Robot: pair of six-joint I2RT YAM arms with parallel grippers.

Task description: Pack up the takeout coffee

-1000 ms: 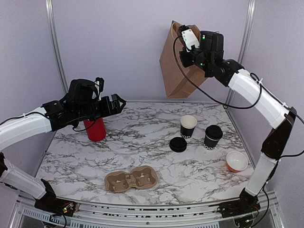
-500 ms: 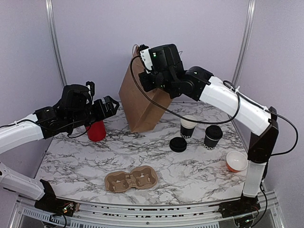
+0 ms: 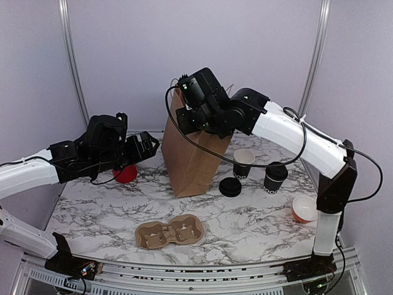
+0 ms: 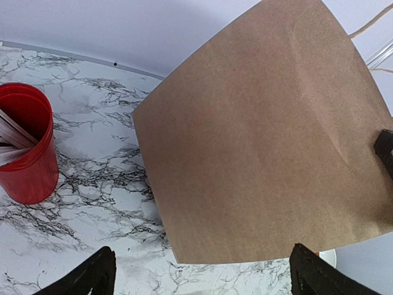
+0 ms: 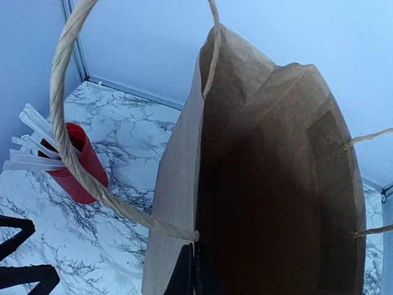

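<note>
Watching the takeout coffee (image 3: 275,176): lidded, upright on the surface (image 3: 104,209), down to the right of my right gripper (image 5: 194,261), untouched. That gripper is pinched onto the paper bag (image 3: 195,161) rim, and the bag leans a little. My left gripper (image 3: 149,142) gapes wide, empty, just beside the bag's flank. I'd settle the bag square, brace it from the left, and only then let go.

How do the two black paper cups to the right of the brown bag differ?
The lidded cup wears a black lid; the open cup has none and shows its white inside. The open cup stands farther back, closer to the brown paper bag; the lidded cup stands nearer the orange bowl. Both are upright, black with white print.
</note>
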